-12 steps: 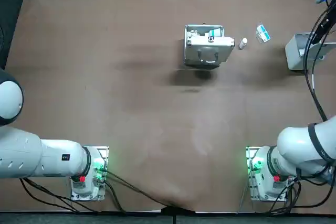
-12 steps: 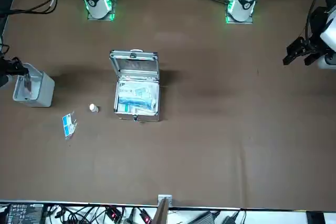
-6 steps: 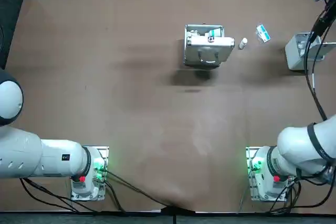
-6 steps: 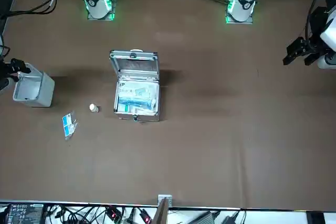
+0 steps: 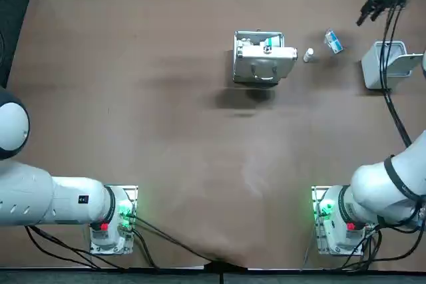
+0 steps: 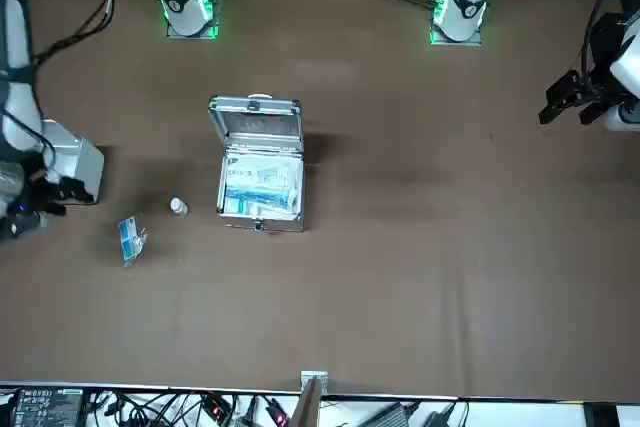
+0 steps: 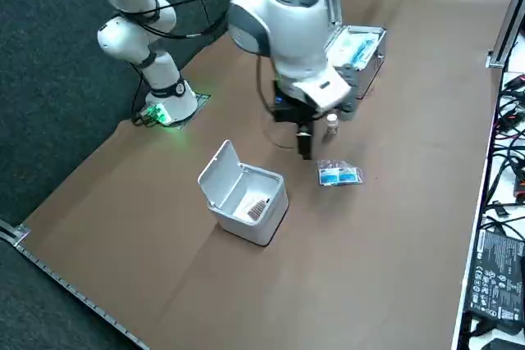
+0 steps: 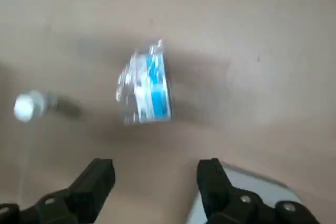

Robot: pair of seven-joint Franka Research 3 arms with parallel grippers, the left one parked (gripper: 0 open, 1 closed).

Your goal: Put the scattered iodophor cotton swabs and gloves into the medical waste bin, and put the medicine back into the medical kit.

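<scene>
Top view, item list. Worktop (image 5: 166, 111): brown, bearing four loose items in its far right portion.

1. Medical kit (image 5: 263, 58): metal case, lid raised and standing on the robot's side, white and blue packs visible inside. It sits on the far half of the worktop, near the middle of its width.

2. Medicine bottle (image 5: 309, 54): small and white, on the bare worktop just beside the kit on the robot's right, not touching it. It is outside the kit.

3. Swab packet (image 5: 333, 41): clear wrapper with blue print, lying flat on the worktop between the bottle and the waste bin, apart from both. It is outside the bin.

4. Waste bin (image 5: 368, 68): grey box near the right edge of the worktop, hinged lid tipped back. In the right side view a small brownish item (image 7: 257, 209) lies on its floor.

5. Right end effector (image 8: 156, 170): hangs above the worktop near the swab packet, touching nothing. In the right wrist view its two black fingers (image 8: 102, 171) stand wide apart and empty, with the packet in the gap ahead of them and the bottle off to one side.
</scene>
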